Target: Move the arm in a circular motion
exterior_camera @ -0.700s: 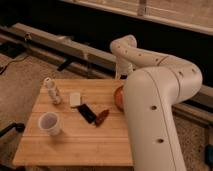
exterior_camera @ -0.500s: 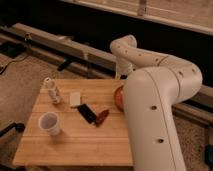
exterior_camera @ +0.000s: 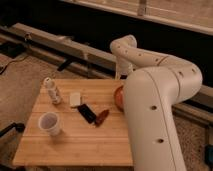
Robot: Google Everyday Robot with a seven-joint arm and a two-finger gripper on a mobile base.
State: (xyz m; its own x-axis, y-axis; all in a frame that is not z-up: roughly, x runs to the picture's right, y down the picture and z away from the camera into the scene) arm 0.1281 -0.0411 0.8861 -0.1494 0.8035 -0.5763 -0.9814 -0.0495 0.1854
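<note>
The large glossy white arm (exterior_camera: pixel 150 115) fills the right side of the camera view. Its thick segment rises from the lower right, bends at a rounded joint (exterior_camera: pixel 125 46) at the top, and drops toward the wooden table's far edge. The gripper (exterior_camera: pixel 121 72) is at the end of that drop, just behind the table's far right edge, mostly hidden by the arm.
On the wooden table (exterior_camera: pixel 75 147) stand a white cup (exterior_camera: pixel 50 123), a small bottle (exterior_camera: pixel 51 90), a pale block (exterior_camera: pixel 75 99), a black flat object (exterior_camera: pixel 86 113), a reddish object (exterior_camera: pixel 101 117) and an orange bowl (exterior_camera: pixel 118 97) partly behind the arm. A dark window wall runs behind.
</note>
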